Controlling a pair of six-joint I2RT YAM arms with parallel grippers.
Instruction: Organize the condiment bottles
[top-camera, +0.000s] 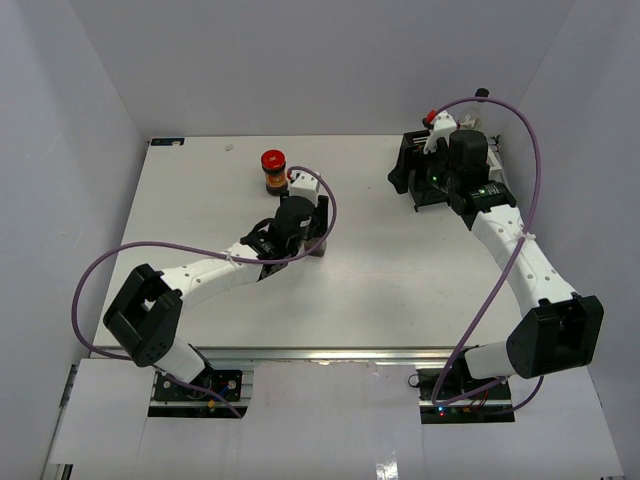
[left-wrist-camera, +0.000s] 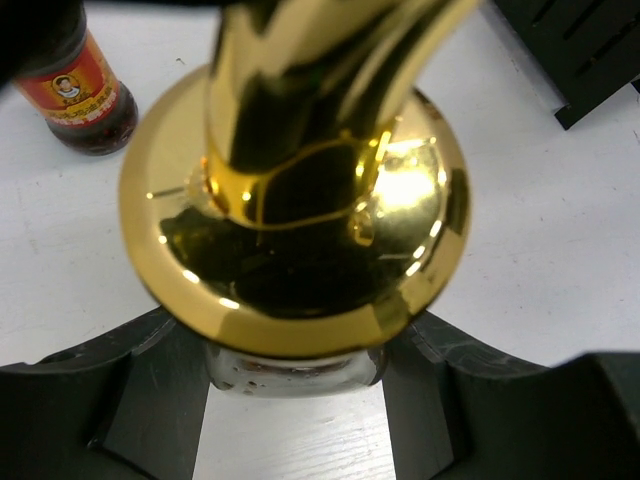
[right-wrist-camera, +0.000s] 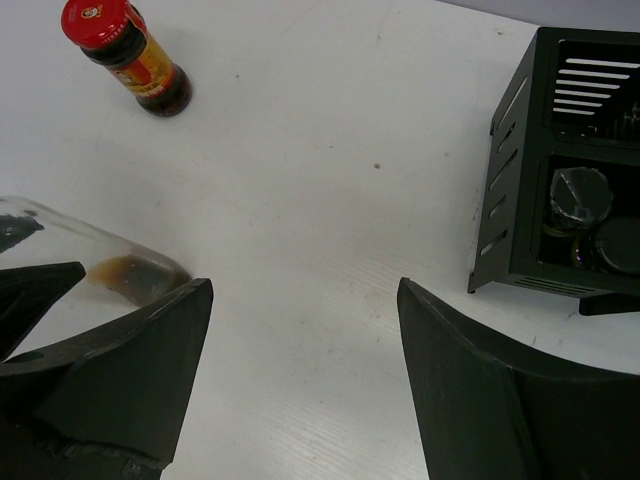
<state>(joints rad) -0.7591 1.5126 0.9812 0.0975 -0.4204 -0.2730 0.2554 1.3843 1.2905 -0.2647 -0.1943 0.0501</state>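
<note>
— Near the middle of the tabletop (top-camera: 400, 300), what is being held?

— The clear gold-topped bottle (left-wrist-camera: 300, 200) is sitting between the left fingers (left-wrist-camera: 110, 400), which are pinching its glass body just under the wide gold cap. It is standing just on the near side of the dark jar with red lid (top-camera: 272, 170).

— Which way is it pointing?

— Its long axis is looking roughly vertical, with the spout aiming up toward the wrist camera. Whether its base is touching the tabletop is not showing. Gripping the glass rather than the cap is probably keeping it upright for carrying.

— And the other arm?

— The right fingers (right-wrist-camera: 120, 370) are standing spread wide with nothing between them, hovering near the black rack (right-wrist-camera: 505, 180), well apart from the bottle. Two shakers (right-wrist-camera: 581, 196) are already sitting inside it, so the rack is likely where this bottle is heading.
</note>
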